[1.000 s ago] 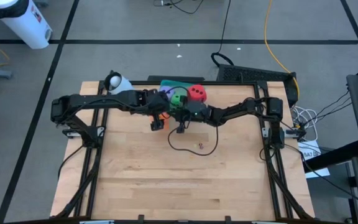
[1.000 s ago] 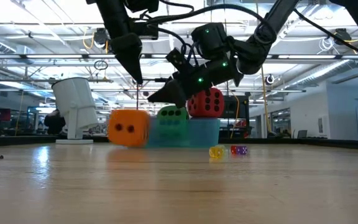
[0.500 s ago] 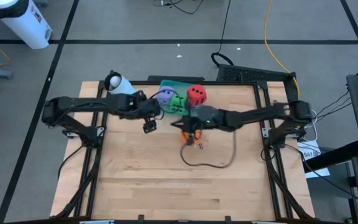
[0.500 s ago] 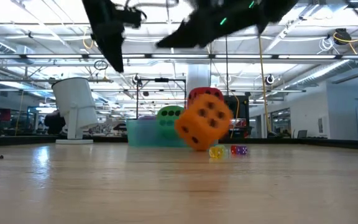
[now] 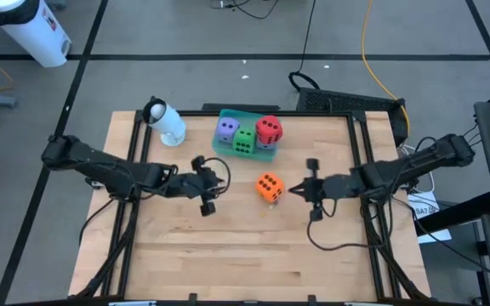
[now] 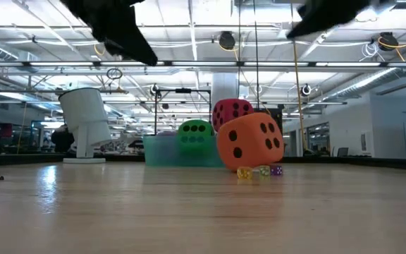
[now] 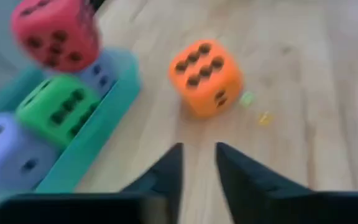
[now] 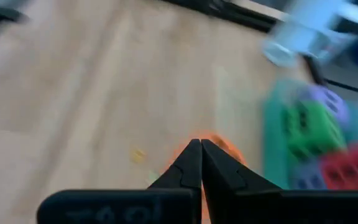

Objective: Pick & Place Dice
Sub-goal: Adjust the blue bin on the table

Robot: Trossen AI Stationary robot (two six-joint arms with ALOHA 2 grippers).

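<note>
The orange die [image 5: 269, 187], a soft round-cornered cube with black pips, is seen resting alone on the wooden table [image 5: 228, 255], just in front of the teal tray [image 5: 225, 116]. The green die [image 5: 244, 141], red die [image 5: 268, 129] and a purple die [image 5: 226, 129] are held in that tray. The left gripper [image 5: 204, 184], fingers slightly parted, and the right gripper [image 5: 306, 189], fingertips pressed together, are shown apart from the orange die on opposite sides.
</note>
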